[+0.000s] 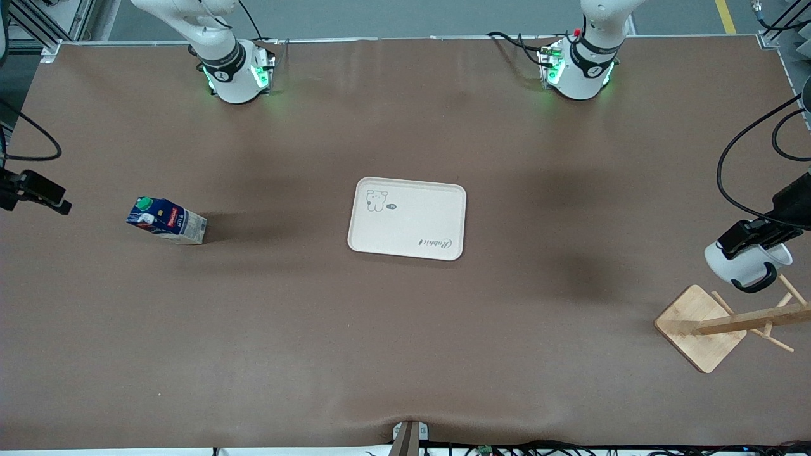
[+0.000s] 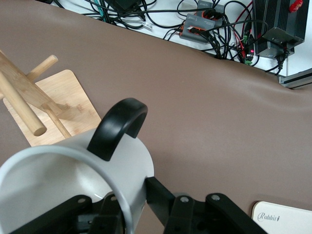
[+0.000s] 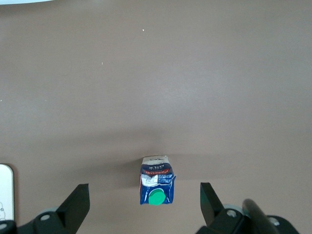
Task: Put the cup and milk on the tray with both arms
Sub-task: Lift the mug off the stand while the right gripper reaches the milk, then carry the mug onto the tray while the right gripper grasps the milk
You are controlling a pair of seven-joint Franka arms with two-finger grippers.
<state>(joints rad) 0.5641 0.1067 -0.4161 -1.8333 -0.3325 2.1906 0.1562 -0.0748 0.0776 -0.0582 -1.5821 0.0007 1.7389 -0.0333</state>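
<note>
— Which arm has something?
— The left gripper [image 1: 754, 239], its fingers clamped on the rim of the small white ceramic cup [image 1: 744, 265] with the black handle, up over the wooden peg rack [image 1: 709, 326].
— And the small dark blue milk carton [image 1: 166, 220]?
— Standing on the brown surface [image 1: 405, 354] toward the right arm's end, green cap up. The right gripper [image 3: 144, 204] hangs right above it, fingers wide on either side.
— The cream-white rectangular tray [image 1: 437, 218]?
— Mid-surface between them, bare; I'd judge the cup must travel sideways to it.

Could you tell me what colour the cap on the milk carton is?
Green; the milk's cap shows best in the right wrist view.
</note>
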